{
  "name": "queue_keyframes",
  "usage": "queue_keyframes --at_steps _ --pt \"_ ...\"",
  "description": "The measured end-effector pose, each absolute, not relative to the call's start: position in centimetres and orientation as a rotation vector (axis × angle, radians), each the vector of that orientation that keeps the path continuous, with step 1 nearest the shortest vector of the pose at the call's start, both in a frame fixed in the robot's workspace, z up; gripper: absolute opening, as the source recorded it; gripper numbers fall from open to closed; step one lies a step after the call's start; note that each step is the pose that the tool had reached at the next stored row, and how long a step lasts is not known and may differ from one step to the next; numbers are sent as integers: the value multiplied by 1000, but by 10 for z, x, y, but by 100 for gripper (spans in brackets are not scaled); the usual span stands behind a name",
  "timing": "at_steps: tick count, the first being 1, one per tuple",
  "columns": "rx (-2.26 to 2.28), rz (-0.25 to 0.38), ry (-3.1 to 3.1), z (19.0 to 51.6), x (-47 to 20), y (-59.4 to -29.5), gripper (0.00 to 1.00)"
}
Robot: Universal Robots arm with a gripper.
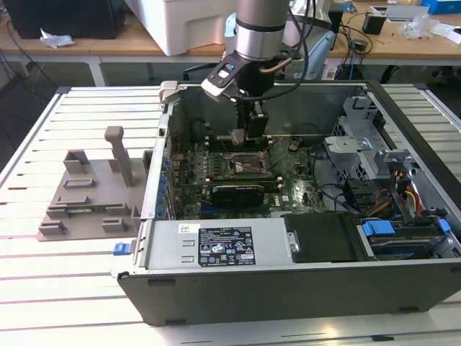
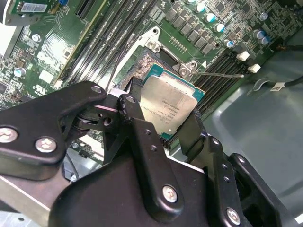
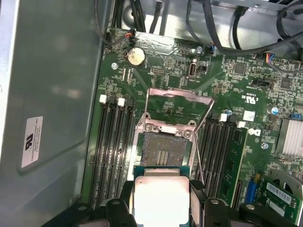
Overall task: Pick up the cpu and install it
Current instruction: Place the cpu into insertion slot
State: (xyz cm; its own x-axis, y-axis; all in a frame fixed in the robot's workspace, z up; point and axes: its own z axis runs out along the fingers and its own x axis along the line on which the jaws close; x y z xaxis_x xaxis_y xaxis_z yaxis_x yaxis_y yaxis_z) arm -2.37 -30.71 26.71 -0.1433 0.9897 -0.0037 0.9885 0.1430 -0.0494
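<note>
One cpu [image 2: 171,105] in the gripper [image 2: 162,115]

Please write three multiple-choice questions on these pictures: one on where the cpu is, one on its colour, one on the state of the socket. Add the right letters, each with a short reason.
1. Where is the cpu?
A. in the grey tray
B. held by the gripper over the motherboard
C. on the table

2. What colour is its top?
A. black
B. silvery-white
C. blue

3. How is the socket?
A. open and empty
B. closed over a chip
C. hidden under a cloth

1 B: the gripper clamps it in both wrist views.
2 B: its top shines pale.
3 A: the frame is swung up, the contacts bare.
</note>
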Motion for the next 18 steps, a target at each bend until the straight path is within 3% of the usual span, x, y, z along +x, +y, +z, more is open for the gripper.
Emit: queue_keyframes --at_steps 18 --pt "-2174 60 -2224 267 -24 -307 55"
